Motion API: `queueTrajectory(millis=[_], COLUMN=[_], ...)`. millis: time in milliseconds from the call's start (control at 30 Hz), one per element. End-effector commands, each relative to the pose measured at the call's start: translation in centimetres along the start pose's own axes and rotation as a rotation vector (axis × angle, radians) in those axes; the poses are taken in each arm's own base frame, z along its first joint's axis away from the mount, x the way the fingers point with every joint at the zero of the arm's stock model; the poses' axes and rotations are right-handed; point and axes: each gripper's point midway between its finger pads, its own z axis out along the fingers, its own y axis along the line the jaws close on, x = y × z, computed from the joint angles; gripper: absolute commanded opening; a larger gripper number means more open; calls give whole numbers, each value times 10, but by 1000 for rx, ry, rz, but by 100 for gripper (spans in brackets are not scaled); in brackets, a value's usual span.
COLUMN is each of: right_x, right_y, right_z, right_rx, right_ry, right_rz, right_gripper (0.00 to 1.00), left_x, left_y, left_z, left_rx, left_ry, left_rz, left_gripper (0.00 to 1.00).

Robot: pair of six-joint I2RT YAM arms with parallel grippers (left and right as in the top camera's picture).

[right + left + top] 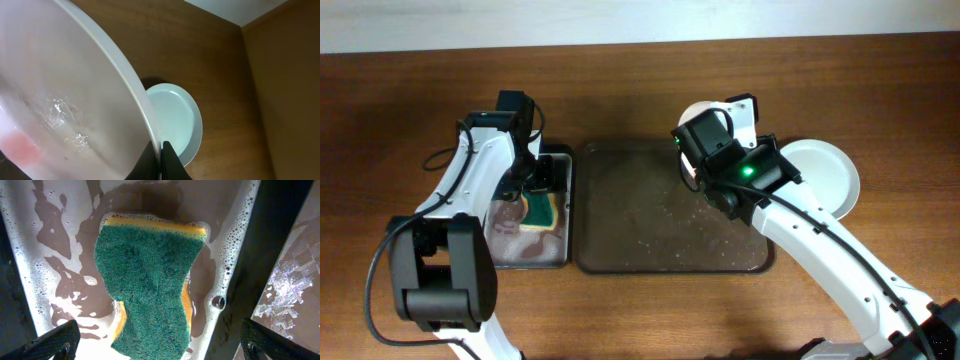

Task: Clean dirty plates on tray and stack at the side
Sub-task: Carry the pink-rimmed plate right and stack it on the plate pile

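Right wrist shows plate (65, 100) pinched in right claw (159, 151).

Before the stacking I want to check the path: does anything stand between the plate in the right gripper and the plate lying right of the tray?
Nothing visible does. The right gripper pinches the held plate by its rim, and only bare table shows between it and the resting plate.
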Motion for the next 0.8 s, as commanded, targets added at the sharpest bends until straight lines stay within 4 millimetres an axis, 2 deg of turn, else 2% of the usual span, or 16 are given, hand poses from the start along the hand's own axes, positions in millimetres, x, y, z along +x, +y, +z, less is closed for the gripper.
queueTrajectory(millis=[0, 133, 200, 267, 300, 467, 500, 567, 600, 633, 700, 733, 767], right_x=[-5, -9, -23, -34, -38, -38, -37, -28, -18, -9, 10, 21, 39], right_y=[-9, -17, -38, -43, -45, -43, -36, -8, 5, 5, -14, -30, -57], right_z=[-4, -4, -9, -15, -20, -21, -18, -6, 6, 19, 46, 62, 85], right_rx=[43, 93, 220, 273, 301, 295, 254, 57, -71, -141, -195, -220, -245], right_ry=[-27, -49, -112, -154, -178, -181, -172, -112, -39, 31, 164, 231, 321], right_rz=[39, 46, 44, 6, 2, 4, 5, 12, 95, 174, 322, 396, 513], right_gripper=[4, 4, 4, 4, 4, 4, 4, 4, 4, 4, 4, 4, 4], left_x=[-2, -2, -2, -2, -2, -2, -2, -2, -2, -2, -2, -2, -2], left_y=[-1, -1, -1, -1, -1, -1, -1, -1, -1, -1, -1, -1, -1], left_z=[1, 1, 1, 1, 1, 1, 1, 1, 1, 1, 1, 1, 1], left_rx=[11, 11, 12, 11, 11, 11, 11, 11, 11, 11, 11, 11, 11], left_ry=[0, 0, 0, 0, 0, 0, 0, 0, 0, 1, 1, 1, 1], left_rz=[2, 2, 2, 2, 2, 2, 2, 2, 2, 2, 2, 2, 2], left_gripper=[100, 100, 100, 100, 100, 100, 100, 100, 100, 100, 100, 100, 100])
